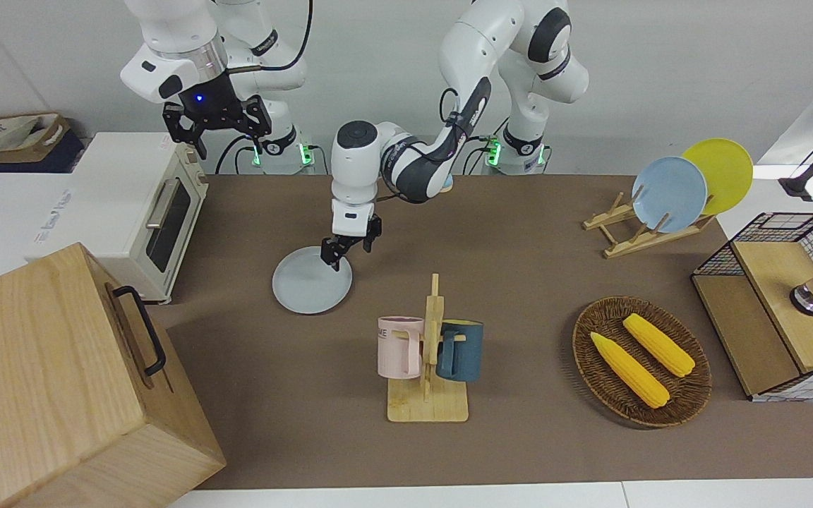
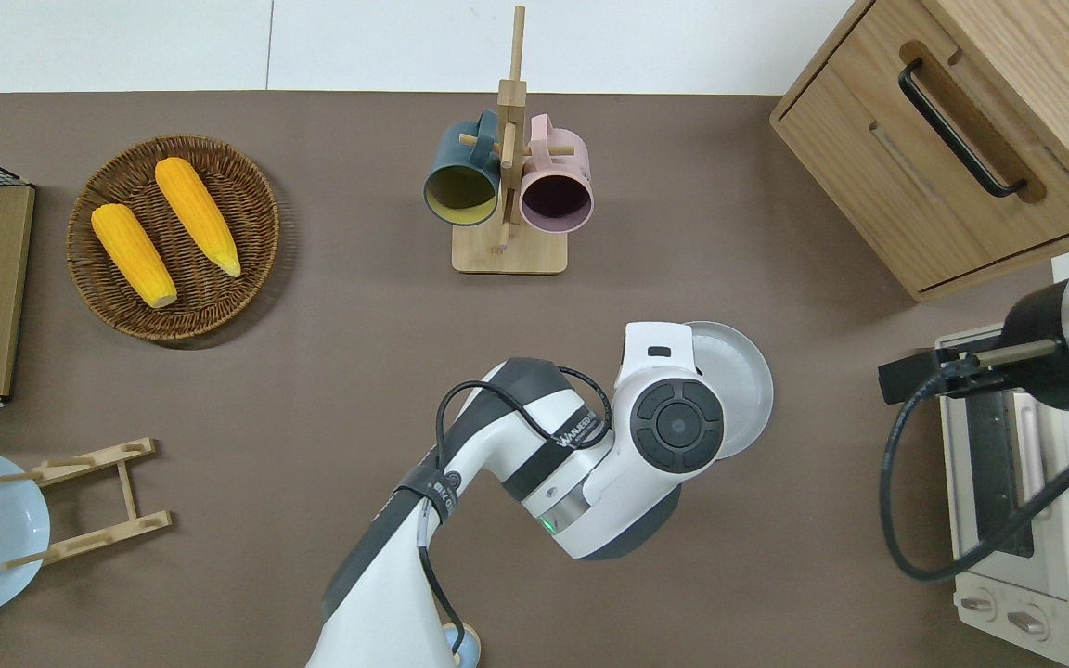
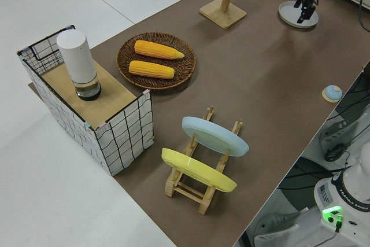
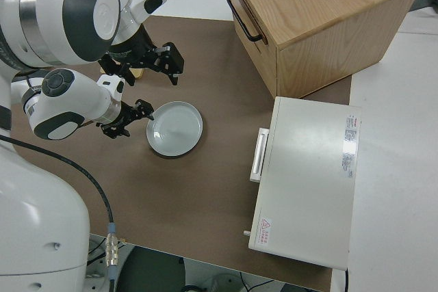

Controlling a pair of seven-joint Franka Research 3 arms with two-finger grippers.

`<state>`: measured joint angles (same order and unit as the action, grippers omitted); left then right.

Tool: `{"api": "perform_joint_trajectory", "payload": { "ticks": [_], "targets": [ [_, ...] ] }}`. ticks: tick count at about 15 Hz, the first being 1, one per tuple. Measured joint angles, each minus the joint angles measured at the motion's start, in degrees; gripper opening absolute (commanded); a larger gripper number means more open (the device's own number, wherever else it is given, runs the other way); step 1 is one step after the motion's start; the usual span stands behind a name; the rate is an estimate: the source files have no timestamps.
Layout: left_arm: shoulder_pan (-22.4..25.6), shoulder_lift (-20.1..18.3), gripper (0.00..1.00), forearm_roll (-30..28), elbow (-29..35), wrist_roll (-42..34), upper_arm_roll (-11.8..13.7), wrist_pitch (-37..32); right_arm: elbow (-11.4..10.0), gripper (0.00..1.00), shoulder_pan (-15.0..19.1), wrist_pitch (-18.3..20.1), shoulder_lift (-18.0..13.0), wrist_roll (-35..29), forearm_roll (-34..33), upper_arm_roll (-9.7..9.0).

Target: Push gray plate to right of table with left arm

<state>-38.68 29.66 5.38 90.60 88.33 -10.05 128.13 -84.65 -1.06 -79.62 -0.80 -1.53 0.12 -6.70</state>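
Observation:
The gray plate (image 1: 308, 288) lies flat on the brown table (image 1: 519, 282), nearer to the robots than the mug rack and toward the right arm's end. My left gripper (image 1: 348, 254) is just above the plate's rim on the side toward the left arm's end. It is open, and its fingers do not touch the rim. The overhead view shows only part of the plate (image 2: 743, 376); the left arm's wrist (image 2: 674, 427) covers the rest and hides the gripper. The right arm is parked, its gripper (image 1: 214, 121) open and holding nothing.
A white toaster oven (image 1: 145, 212) and a wooden drawer box (image 1: 61, 381) stand at the right arm's end, close to the plate. A mug rack (image 1: 429, 353) stands mid-table. A corn basket (image 1: 641, 360), a dish rack (image 1: 650, 226) and a wire crate (image 1: 780, 303) are toward the left arm's end.

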Motion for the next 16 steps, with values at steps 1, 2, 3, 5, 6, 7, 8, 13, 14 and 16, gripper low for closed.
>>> {"api": "perform_joint_trajectory", "payload": {
  "ticks": [1,2,3,5,6,7,8,13,14,16],
  "targets": [
    [0.7,-0.8,1.00,0.1,-0.2,-1.9,0.0,-1.8,0.0,0.983,0.0,0.0,0.0,0.0,0.0,0.00],
    [1.6,-1.6,1.00,0.1,-0.4,-4.7,0.1,-4.4,0.0,0.983,0.0,0.0,0.0,0.0,0.0,0.00],
    [2.6,-2.5,1.00,0.1,-0.4,-7.9,0.1,-7.5,0.0,0.983,0.0,0.0,0.0,0.0,0.0,0.00],
    [4.4,-4.5,1.00,0.1,-0.5,-14.5,0.2,-12.8,0.0,0.983,0.0,0.0,0.0,0.0,0.0,0.00],
    [5.6,-5.8,1.00,0.1,-0.5,-18.1,0.2,-15.2,0.0,0.983,0.0,0.0,0.0,0.0,0.0,0.00],
    [6.5,-6.9,1.00,0.1,-0.6,-20.9,0.2,-17.0,0.0,0.983,0.0,0.0,0.0,0.0,0.0,0.00],
    [7.7,-8.2,1.00,0.1,-0.7,-24.0,0.3,-19.0,0.0,0.983,0.0,0.0,0.0,0.0,0.0,0.00],
    [13.0,-14.2,1.00,0.1,-0.8,-35.2,0.4,-27.5,0.0,0.983,0.0,0.0,0.0,0.0,0.0,0.00],
    [14.2,-15.1,1.00,0.1,-0.8,-37.3,0.4,-29.1,0.0,0.983,0.0,0.0,0.0,0.0,0.0,0.00],
    [16.4,-16.7,1.00,0.1,-0.7,-41.0,0.4,-31.0,0.0,0.983,0.0,0.0,0.0,0.0,0.0,0.00]
  ]
}}
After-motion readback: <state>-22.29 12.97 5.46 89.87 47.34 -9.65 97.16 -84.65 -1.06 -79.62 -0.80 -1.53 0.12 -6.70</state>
